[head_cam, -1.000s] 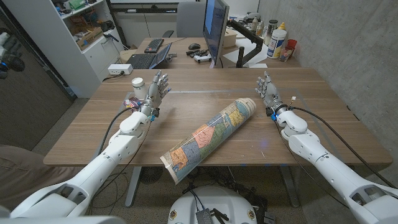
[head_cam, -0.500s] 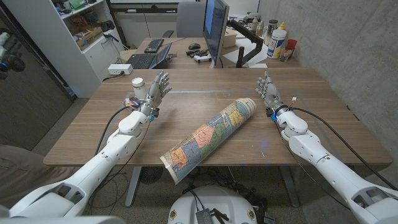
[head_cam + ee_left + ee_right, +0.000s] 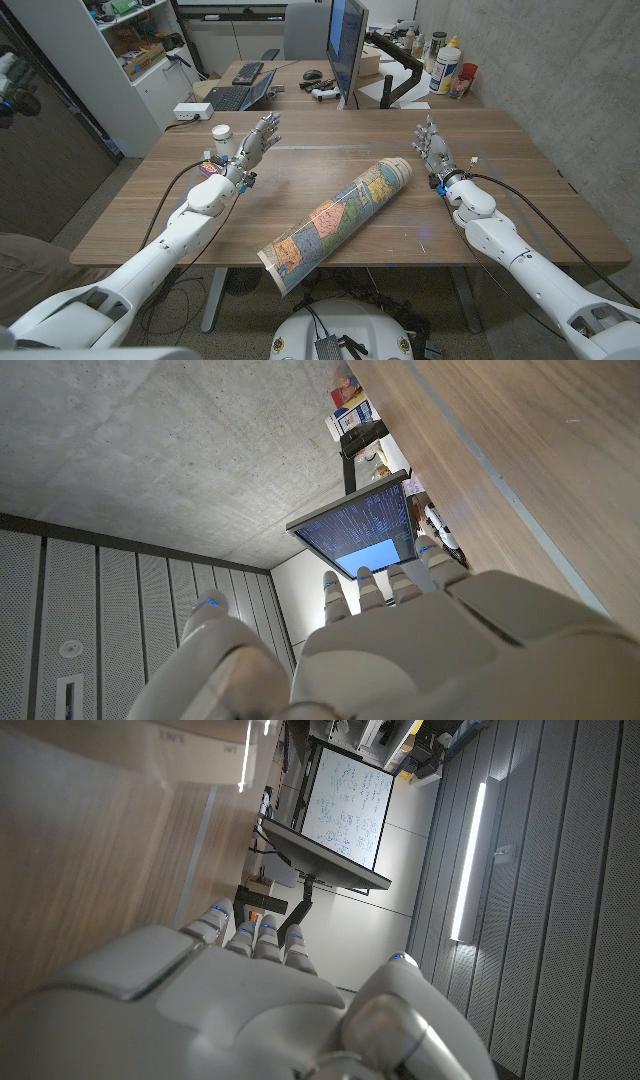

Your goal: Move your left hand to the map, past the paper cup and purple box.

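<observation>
A rolled map [image 3: 335, 218] printed in coloured regions lies diagonally across the middle of the wooden table [image 3: 300, 175]. My left hand [image 3: 252, 143] hovers at the table's left, fingers spread and holding nothing, just right of the white paper cup [image 3: 221, 138]. A purple box [image 3: 209, 167] peeks out beside my left forearm. The left hand [image 3: 400, 645] also shows from behind in the left wrist view, fingers straight. My right hand [image 3: 431, 147] stands open at the table's right, apart from the map's far end; its back [image 3: 230, 1000] shows in the right wrist view.
Behind the table stands a second desk with a monitor [image 3: 346, 45], a laptop [image 3: 240, 95] and a keyboard. Bottles [image 3: 447, 65] sit at the back right. A shelf unit [image 3: 130, 50] is at the left. A concrete wall runs along the right.
My left hand has shifted a little to the right and forward, away from the paper cup. The right hand and the map have stayed put.
</observation>
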You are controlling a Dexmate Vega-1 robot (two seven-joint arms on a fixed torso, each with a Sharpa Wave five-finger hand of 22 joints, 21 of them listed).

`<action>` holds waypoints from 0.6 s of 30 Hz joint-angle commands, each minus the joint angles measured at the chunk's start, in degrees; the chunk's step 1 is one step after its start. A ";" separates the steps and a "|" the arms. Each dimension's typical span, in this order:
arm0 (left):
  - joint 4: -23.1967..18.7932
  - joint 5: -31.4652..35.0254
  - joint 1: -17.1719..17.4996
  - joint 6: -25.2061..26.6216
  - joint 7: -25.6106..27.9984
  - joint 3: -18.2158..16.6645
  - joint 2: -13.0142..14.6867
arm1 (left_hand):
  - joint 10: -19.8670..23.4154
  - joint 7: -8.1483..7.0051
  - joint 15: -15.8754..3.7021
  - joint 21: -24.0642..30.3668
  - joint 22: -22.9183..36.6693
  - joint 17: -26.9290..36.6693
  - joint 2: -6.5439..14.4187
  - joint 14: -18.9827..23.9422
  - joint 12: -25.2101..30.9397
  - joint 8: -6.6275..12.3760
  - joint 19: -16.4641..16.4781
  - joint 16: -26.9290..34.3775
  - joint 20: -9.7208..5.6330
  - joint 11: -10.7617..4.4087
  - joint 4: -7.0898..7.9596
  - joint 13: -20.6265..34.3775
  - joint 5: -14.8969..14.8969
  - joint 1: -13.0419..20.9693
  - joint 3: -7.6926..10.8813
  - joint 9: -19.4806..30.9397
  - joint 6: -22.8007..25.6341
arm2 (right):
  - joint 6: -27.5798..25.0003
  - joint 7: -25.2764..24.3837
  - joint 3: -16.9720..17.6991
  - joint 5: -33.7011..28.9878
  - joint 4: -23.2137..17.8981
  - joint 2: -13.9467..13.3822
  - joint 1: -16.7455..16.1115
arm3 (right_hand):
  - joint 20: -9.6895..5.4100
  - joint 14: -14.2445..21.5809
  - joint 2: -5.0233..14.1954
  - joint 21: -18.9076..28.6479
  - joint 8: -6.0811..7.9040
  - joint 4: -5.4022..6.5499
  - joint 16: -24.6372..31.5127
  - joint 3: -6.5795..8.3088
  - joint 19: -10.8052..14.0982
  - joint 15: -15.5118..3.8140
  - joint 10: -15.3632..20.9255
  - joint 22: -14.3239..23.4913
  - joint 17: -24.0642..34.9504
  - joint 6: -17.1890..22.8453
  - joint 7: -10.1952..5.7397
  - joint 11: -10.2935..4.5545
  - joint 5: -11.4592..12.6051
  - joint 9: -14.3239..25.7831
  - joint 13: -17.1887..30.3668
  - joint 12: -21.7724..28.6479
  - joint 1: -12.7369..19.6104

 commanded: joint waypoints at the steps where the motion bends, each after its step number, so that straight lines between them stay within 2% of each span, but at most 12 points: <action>1: -1.03 1.20 0.09 -0.65 -0.65 0.38 0.98 | -0.20 -0.16 0.03 -0.21 0.08 0.17 -0.15 -0.35 0.02 -0.02 -0.23 0.15 0.13 -0.47 -0.35 0.24 0.38 0.68 0.05 0.19 -0.24 | 0.07 -0.64 0.33 -0.05 -0.75 -0.31 -0.61 | 0.11 -0.59 -0.05 0.14 0.40 -0.03 0.18 0.01 -0.11 0.14 -0.20 0.21 0.21 0.15 0.48 0.53 0.29 0.09 0.12 0.31 0.47; 13: -3.89 2.76 1.34 -0.41 0.42 -0.03 3.06 | -0.37 0.01 0.32 -0.18 0.07 0.16 -0.55 -0.62 0.06 0.03 -0.28 0.18 0.43 -0.29 -0.82 0.24 0.49 1.15 -0.10 0.18 -0.34 | 0.10 -0.95 0.54 0.12 -0.77 -0.26 -0.87 | 0.25 -0.61 -0.02 0.08 0.38 -0.09 0.19 -0.02 -0.18 0.13 -0.22 0.21 0.21 0.10 0.45 0.50 0.30 0.09 0.13 0.30 0.50; 15: -5.02 3.20 1.85 -0.13 0.98 -0.19 3.64 | -0.59 0.03 0.39 -0.15 0.06 0.16 -0.65 -0.67 -0.01 -0.01 -0.22 0.19 0.45 -0.24 -0.92 0.24 0.52 1.25 -0.14 0.18 -0.49 | 0.34 -0.90 0.52 -0.01 -0.62 -0.24 -0.85 | 0.31 -0.63 -0.02 0.06 0.40 -0.11 0.19 -0.02 -0.22 0.16 -0.21 0.21 0.21 0.14 0.53 0.50 0.30 0.09 0.13 0.31 0.50; 18: -9.35 6.00 3.50 2.80 5.19 -0.61 5.39 | -0.70 0.30 1.74 0.15 0.06 0.17 -1.28 0.07 0.09 -0.08 0.49 0.57 1.29 0.08 -1.50 0.24 0.62 1.78 -0.44 0.18 -0.99 | 0.29 -0.97 0.53 -0.01 -0.66 -0.25 -0.87 | 0.42 -0.70 -0.01 0.01 0.39 -0.13 0.17 -0.04 -0.32 0.15 -0.21 0.21 0.21 0.12 0.48 0.59 0.31 0.09 0.13 0.31 0.51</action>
